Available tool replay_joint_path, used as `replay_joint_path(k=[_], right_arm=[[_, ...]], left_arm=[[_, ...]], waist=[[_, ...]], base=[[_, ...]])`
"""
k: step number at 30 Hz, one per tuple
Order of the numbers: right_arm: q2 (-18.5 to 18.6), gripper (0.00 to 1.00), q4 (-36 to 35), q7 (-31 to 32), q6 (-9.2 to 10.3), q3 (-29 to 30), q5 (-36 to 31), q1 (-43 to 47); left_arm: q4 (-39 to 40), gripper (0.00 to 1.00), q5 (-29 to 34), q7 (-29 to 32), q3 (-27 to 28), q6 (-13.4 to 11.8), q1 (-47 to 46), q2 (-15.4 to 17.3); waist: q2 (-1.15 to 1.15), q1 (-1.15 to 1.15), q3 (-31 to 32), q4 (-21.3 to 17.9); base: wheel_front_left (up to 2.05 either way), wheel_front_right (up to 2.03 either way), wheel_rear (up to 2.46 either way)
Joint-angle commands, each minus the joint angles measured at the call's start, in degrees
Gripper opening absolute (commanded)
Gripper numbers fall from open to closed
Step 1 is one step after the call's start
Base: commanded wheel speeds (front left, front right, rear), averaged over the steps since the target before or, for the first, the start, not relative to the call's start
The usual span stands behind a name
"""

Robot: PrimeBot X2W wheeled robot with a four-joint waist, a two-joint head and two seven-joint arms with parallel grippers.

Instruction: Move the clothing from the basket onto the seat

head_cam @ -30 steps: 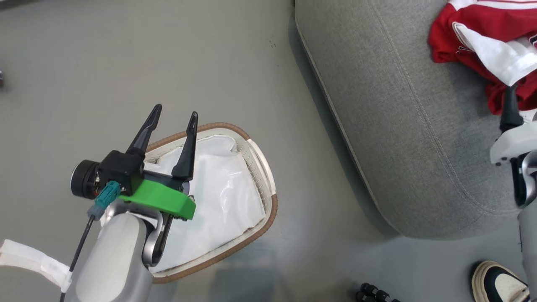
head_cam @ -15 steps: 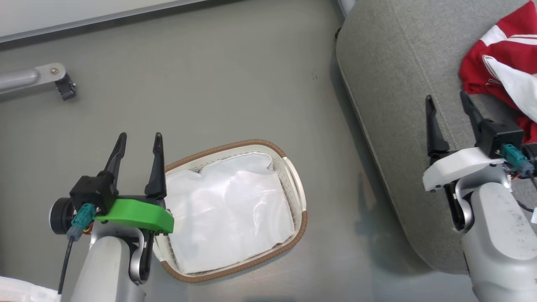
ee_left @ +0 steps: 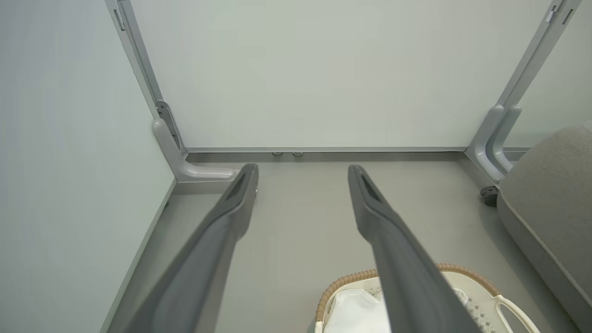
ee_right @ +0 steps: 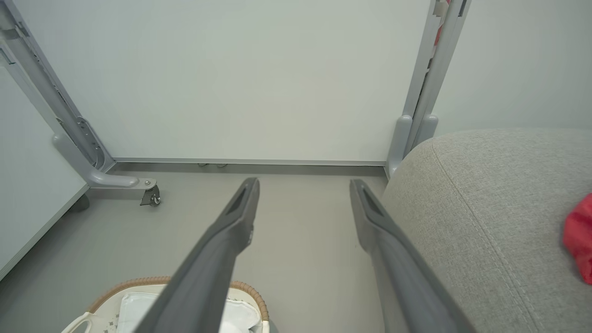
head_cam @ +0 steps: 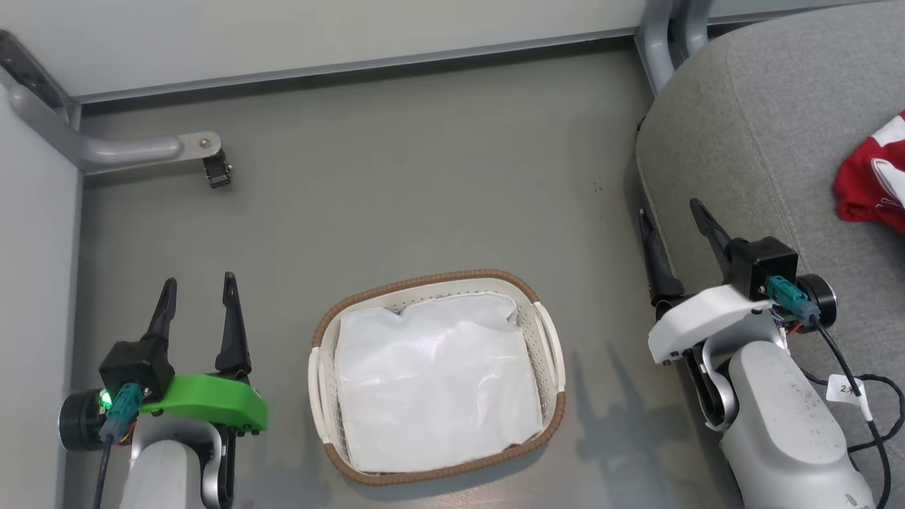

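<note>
One oval perforated basket (head_cam: 424, 280) sits near the rounded fabric seat (head_cam: 763, 141).

The head camera swung round and brought the wall (head_cam: 353, 28) into view. The left gripper (head_cam: 199, 281) came off the basket (head_cam: 424, 277) to the floor beside it. The right gripper (head_cam: 670, 210) drew back from the clothing (head_cam: 866, 191) to the seat's (head_cam: 763, 127) edge.

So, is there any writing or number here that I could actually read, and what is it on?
"2" followed by a mark too blurred to read: on the small white tag hanging on the black cable.
Red clothing: white trim shows, but no readable lettering.
I can read no other text.
</note>
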State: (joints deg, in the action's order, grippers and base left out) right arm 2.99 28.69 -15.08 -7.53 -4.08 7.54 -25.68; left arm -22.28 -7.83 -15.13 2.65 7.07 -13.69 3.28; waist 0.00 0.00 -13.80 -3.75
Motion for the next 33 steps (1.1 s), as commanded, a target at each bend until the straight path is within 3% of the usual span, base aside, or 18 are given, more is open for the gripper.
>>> replay_joint_path(k=[1,11,24,25,33], right_arm=[[0.2,1.0,0.3,-0.1,0.08,0.0,0.4,1.7],[0.1,1.0,0.2,-0.1,0.08,-0.3,3.7,6.8],[0.1,1.0,0.2,-0.1,0.08,-0.5,4.4,10.9],[-0.2,0.0,0.4,0.0,0.0,-0.5,4.4,10.1],[-0.6,0.0,2.2,1.3,0.0,0.2,7.8,12.0]], left_arm=[[0.0,1.0,0.3,0.0,0.7,-0.1,1.4,0.0],[0.4,1.0,-0.2,0.0,1.7,-0.8,6.1,-0.3],[-0.1,1.0,-4.8,0.0,-1.9,-1.0,10.1,-0.3],[-0.3,0.0,-4.8,0.0,-2.0,-1.0,9.6,-0.5],[-2.7,0.0,-8.2,1.2,-1.7,-1.0,9.4,-0.8]], waist=[[0.0,0.0,2.1,1.8],[0.0,0.0,6.7,1.1],[0.0,0.0,10.3,0.7],[0.0,0.0,10.3,0.7],[0.0,0.0,10.4,0.8]], base=[[0.0,0.0,0.0],[0.0,0.0,0.0],[0.0,0.0,0.0],[0.0,0.0,0.0],[0.0,0.0,0.0]])
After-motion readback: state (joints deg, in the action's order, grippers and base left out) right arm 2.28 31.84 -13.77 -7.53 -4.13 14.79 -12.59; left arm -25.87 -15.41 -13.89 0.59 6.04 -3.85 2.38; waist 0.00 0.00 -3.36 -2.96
